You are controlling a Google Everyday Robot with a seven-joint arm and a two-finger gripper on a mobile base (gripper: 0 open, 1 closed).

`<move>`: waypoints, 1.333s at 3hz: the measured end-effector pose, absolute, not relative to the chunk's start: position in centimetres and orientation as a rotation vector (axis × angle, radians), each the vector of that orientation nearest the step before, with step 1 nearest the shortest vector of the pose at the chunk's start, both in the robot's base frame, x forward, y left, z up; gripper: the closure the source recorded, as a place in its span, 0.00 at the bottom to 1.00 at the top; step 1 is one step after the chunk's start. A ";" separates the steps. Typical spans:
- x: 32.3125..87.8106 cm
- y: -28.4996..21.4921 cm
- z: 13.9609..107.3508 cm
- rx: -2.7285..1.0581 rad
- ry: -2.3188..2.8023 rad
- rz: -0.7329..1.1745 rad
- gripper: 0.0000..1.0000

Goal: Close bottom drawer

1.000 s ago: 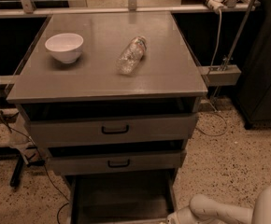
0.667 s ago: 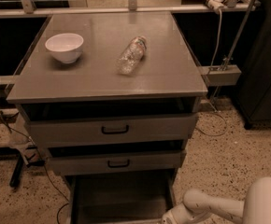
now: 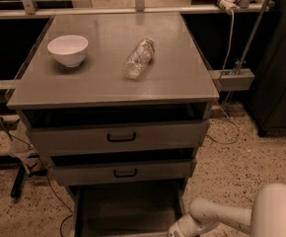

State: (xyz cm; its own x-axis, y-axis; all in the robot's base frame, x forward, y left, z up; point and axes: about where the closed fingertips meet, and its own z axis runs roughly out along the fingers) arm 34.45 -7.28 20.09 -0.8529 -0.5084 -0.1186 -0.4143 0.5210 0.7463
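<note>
Hanging just beside the open bottom drawer (image 3: 127,209): pincer (image 3: 175,229), state indiscernible.

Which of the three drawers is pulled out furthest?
The bottom drawer: its tray juts past the middle drawer and top drawer; the gripper is beside its right wall.

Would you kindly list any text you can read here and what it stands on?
No text is readable.
Bottle on the cabinet top: label too blurred to read.
Gripper, low at the right side of the open bottom drawer: no markings visible.
</note>
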 end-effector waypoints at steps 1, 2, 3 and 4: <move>34.4 -7.3 20.1 0.804 -2.638 -1.247 0.57; 34.4 -7.3 20.1 0.804 -2.638 -1.247 0.34; 34.4 -7.3 20.1 0.804 -2.638 -1.247 0.11; 34.4 -7.3 20.1 0.804 -2.638 -1.248 0.00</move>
